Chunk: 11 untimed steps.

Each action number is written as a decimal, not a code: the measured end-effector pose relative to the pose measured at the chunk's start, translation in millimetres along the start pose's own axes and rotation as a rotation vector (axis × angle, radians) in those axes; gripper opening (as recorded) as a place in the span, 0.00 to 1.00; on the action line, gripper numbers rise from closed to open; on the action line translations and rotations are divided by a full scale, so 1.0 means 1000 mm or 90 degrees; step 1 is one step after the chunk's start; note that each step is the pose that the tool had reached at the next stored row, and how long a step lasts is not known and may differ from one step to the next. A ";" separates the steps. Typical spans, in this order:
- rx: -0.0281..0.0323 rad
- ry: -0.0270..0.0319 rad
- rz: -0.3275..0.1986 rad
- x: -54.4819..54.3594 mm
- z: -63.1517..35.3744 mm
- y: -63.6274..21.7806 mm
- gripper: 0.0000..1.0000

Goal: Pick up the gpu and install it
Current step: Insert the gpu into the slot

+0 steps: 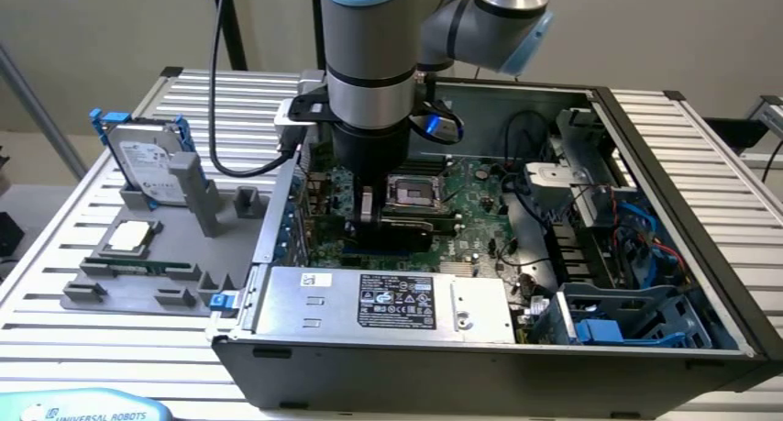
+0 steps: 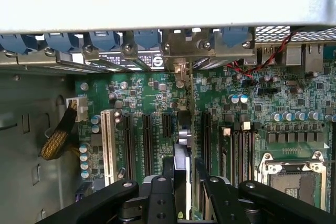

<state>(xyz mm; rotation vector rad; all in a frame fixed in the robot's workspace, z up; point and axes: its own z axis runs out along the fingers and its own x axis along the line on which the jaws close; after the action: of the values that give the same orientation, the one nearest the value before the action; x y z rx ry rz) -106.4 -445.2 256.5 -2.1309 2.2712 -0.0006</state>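
The claw (image 2: 184, 184) is closed on the gpu (image 2: 182, 136), held edge-on over the motherboard (image 2: 142, 95) slots; picking looks done, seating unconfirmed.

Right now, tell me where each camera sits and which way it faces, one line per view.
Exterior view: off the arm, raised, looking down into the open computer case; the arm and claw show.
Wrist view: on the wrist, looking down past the claw, shut on the graphics card, at the circuit board.
Shared: the circuit board and its processor socket.
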 end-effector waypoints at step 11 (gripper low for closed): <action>0.0001 -0.0013 0.000 0.000 -0.0005 -0.0002 0.27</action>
<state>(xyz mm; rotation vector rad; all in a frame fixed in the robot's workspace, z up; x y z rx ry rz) -106.2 -445.1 257.0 -2.1299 2.2699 0.0014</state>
